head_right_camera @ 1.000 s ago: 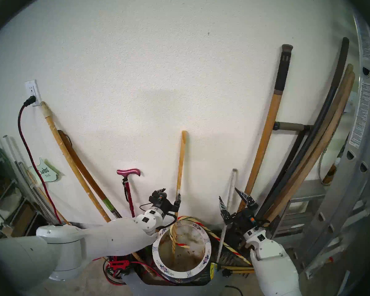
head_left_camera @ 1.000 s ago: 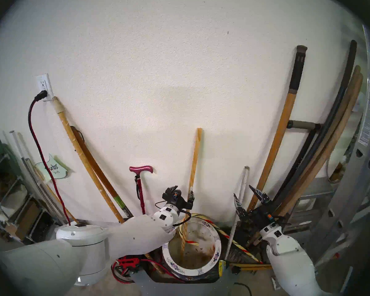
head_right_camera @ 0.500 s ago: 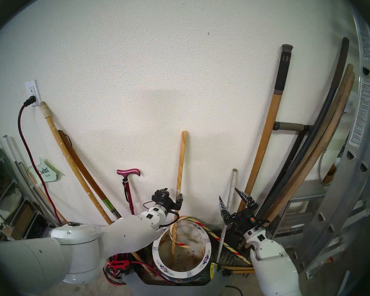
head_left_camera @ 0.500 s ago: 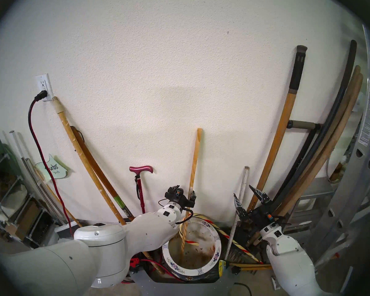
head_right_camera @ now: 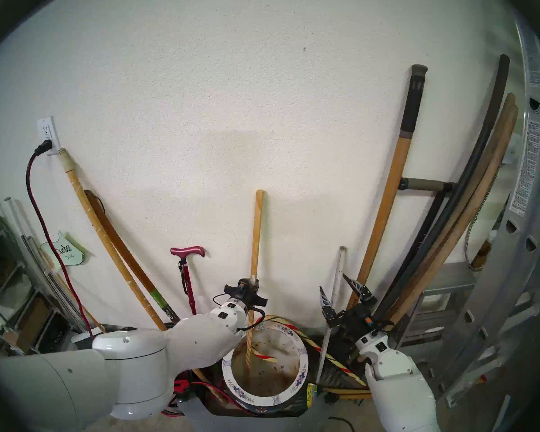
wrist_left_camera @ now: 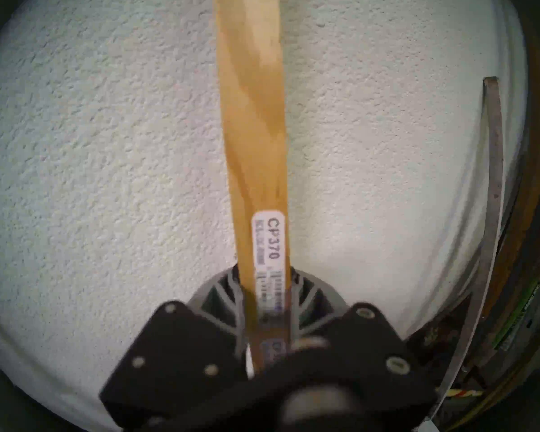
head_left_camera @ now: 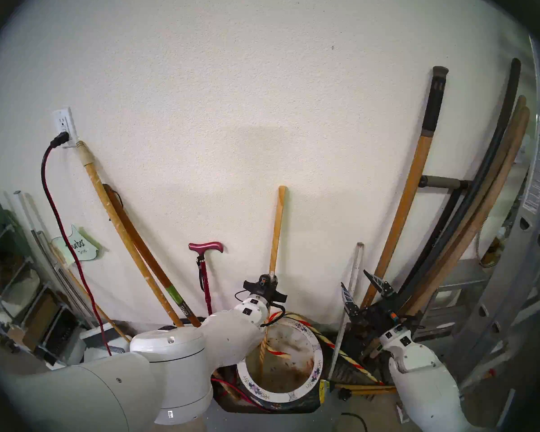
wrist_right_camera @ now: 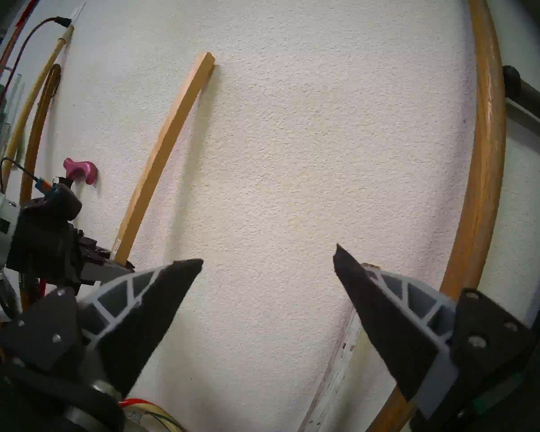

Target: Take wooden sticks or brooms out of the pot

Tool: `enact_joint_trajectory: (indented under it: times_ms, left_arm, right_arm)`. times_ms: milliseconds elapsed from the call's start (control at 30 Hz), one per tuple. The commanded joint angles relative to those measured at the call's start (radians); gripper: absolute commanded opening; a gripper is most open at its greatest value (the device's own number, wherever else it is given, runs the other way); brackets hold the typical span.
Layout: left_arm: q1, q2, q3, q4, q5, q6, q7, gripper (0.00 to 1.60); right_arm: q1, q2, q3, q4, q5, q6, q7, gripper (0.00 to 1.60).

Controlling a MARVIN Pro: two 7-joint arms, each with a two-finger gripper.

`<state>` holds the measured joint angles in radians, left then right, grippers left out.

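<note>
A: Where does it stand?

B: The left hand (head_left_camera: pixel 270 281) is clamped on the pale yellow wooden pole (head_left_camera: pixel 277 225), right at its white label (wrist_left_camera: pixel 268 239). In the left wrist view both fingers (wrist_left_camera: pixel 228 292) press the pole's sides. The pole's foot sits inside the flower-rimmed ceramic pot (head_left_camera: pixel 317 370), near the left of its bowl, and its top leans on the white wall (head_left_camera: pixel 262 94).

A: And the other hand?

B: The right hand (head_left_camera: pixel 360 288) hangs spread wide and empty, to the right of the pot, just in front of the grey-white slat (head_left_camera: pixel 356 266), which stands outside the pot against the wall.

A: So, lifting the pole cleanly?

B: I'd say draw it along its own line, up and slightly toward the robot, so the top slides off the wall instead of scraping. The grip is about midway along the pole, so about half of it rides above the fingers; I'd expect it to want to tip, so go slowly and keep the wrist steady.

A: Anything in the way?

B: The red-and-green striped cane (head_left_camera: pixel 340 348) lies across the pot's far rim, with its end dipping inside close to the pole's foot. Raise the foot clear above the rim before swinging sideways, or it may snag the cane or knock the magenta walking cane (head_left_camera: pixel 205 266) to the left.
</note>
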<state>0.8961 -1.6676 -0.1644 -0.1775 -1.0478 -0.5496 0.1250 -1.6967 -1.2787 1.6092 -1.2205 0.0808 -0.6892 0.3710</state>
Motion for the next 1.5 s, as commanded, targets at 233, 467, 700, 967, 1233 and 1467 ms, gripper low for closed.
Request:
enact_joint_trajectory:
  times_ms: [233,467,700,967,1233,1467]
  left_arm:
    - [-0.036,0.068,-0.069,-0.059,-0.021,-0.235,0.115,0.00]
    - [-0.079,0.103,-0.102,-0.077,-0.030,-0.322,0.153,0.00]
    - [-0.113,0.131,-0.111,-0.104,-0.013,-0.394,0.164,0.00]
    - [-0.123,0.157,-0.129,-0.151,0.007,-0.410,0.165,0.00]
    - [-0.135,0.184,-0.144,-0.206,0.053,-0.410,0.163,0.00]
    - [-0.126,0.177,-0.150,-0.292,0.097,-0.410,0.144,0.00]
  right_arm:
    - [0.001,0.002,-0.001,-0.002,-0.002,0.000,0.001,1.60]
    - [0.001,0.002,0.000,-0.001,-0.001,-0.001,0.001,1.60]
    - [0.001,0.001,0.000,-0.001,0.000,-0.001,0.001,1.60]
    - [0.001,0.001,0.000,0.000,0.001,-0.002,0.000,1.60]
    - [0.001,0.001,0.000,0.000,0.003,-0.002,0.000,1.60]
    - [0.001,0.001,-0.001,0.000,0.004,-0.003,0.000,1.60]
